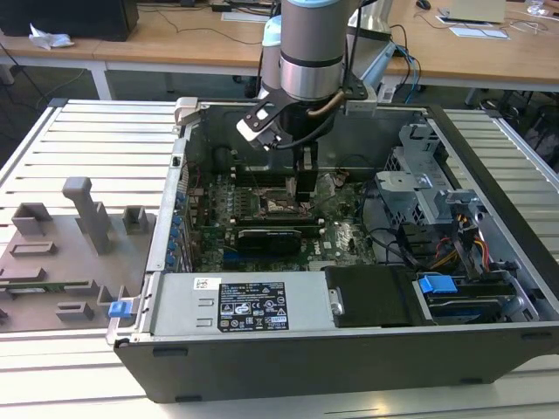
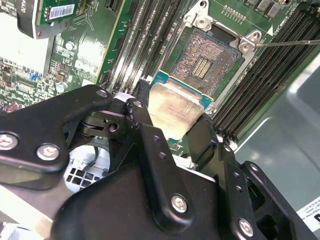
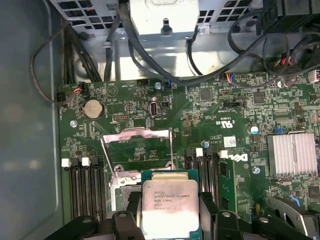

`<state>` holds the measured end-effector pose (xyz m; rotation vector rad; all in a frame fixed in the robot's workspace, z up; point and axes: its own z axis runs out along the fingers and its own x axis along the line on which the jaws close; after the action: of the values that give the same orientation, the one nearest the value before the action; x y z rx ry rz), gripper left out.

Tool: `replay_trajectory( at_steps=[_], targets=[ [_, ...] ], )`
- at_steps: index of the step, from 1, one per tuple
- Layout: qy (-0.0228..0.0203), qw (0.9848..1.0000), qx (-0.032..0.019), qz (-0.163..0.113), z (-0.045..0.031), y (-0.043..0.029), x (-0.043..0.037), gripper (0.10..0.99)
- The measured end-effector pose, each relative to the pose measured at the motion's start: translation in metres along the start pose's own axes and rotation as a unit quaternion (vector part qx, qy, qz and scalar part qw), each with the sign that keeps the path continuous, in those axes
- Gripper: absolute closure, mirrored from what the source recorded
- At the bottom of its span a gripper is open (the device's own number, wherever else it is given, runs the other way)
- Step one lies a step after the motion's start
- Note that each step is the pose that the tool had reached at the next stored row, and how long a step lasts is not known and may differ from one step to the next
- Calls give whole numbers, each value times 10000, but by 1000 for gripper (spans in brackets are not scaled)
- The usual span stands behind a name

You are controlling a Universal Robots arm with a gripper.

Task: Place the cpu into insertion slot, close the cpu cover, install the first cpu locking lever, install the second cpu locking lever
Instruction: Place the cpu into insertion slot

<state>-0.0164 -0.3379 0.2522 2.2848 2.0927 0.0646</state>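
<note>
- The tool [image 2: 171, 120] pinches the cpu [image 2: 176, 111] by two opposite edges between its black fingers [image 2: 145, 127]. The chip's silvery top faces the camera in both wrist views.
- In the exterior view the tool [image 1: 303, 188] reaches down into the open computer case [image 1: 349, 349], just above the motherboard.
- The cpu hangs tilted, just beside and above the insertion slot [image 2: 205, 62]. It is not seated; the slot is open and its golden contacts are bare.
- In the first wrist view the cpu cover [image 3: 137, 134] stands raised on the far side of the chip [image 3: 170, 205], so nothing covers the slot.
- A thin metal rod [image 2: 290, 42] sticks out sideways from one corner of the slot's rim.
- Long black memory slots [image 3: 85, 187] run close along both sides of the slot, and one finger is near them.
- Further out on the board are a round coin battery [image 3: 92, 107] and a ribbed heat sink [image 3: 292, 155]. Black cables [image 3: 145, 60] hang along the case wall.
- In the exterior view a long black expansion card [image 1: 266, 236] lies just in front of the slot area, with the power supply [image 1: 244, 305] nearer the camera.
- The case lies on a slatted desk [image 1: 79, 131]. A grey holder tray [image 1: 61, 253] is at the exterior view's left.
</note>
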Motion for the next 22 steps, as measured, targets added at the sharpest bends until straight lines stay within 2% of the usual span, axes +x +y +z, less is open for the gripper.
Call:
replay_trajectory(
  at_steps=[9,15,18,22],
  targets=[
    [-34,9990,-1,452,2,0,0,541],
    [-44,9982,-2,599,3,0,0,541],
    [-27,9995,-2,321,5,-1,1,541],
    [-3,10000,-1,-87,8,-1,0,541]
  ],
)
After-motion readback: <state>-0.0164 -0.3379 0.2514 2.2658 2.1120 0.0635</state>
